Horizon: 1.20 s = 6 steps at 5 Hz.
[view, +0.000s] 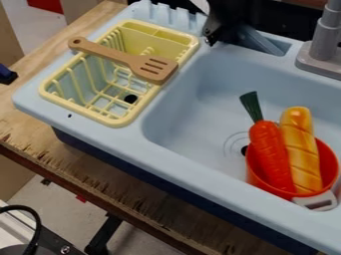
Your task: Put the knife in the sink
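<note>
The light-blue toy sink unit (50, 103) spreads below and to both sides of the black claw (216, 26), which hangs at its back edge. The wooden table (100, 174) carries the unit, running to the lower left of the claw. Its basin (200, 122) opens just below and right of the claw. The yellow dish rack (47, 92) sits on the counter part, left and below. The grey tap (325, 42) stands to the claw's right. The red pot (250, 174) is in the basin, well down and right of the claw, its pale handle (316, 201) facing away from it. In the pot, the bread (301, 149) leans beside the carrot (269, 154), the carrot nearer the claw. A slotted wooden spatula (123, 59) lies across the rack, left of the claw. I cannot tell whether the claw is open or closed, nor where the knife is.
</note>
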Available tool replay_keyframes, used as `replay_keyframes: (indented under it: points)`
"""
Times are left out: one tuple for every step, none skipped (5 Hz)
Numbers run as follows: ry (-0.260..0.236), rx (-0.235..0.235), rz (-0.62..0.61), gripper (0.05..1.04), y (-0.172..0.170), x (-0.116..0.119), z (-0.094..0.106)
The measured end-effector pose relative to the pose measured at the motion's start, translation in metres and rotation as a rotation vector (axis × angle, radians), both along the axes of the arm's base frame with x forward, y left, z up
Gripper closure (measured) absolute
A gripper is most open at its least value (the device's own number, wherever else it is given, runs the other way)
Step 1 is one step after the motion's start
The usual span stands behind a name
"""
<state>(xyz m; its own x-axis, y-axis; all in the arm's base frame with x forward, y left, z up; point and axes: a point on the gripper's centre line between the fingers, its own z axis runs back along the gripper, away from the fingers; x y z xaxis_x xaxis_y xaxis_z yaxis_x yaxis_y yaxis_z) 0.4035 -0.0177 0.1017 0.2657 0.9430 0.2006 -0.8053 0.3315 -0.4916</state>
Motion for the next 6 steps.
replay_keyframes:
  points:
    - [-0.006,-0.019,-0.013,0.650,-0.003,-0.004,0.003]
    - [0.000,-0.037,-0.024,0.650,-0.004,-0.009,0.014]
    - [0.021,-0.023,-0.021,0.651,0.000,-0.016,0.026]
    - [-0.024,0.025,-0.031,0.653,0.007,-0.018,0.047]
    - [-0.082,0.032,-0.015,0.665,0.014,-0.023,0.072]
    - [-0.117,0.023,-0.008,0.665,0.018,-0.031,0.085]
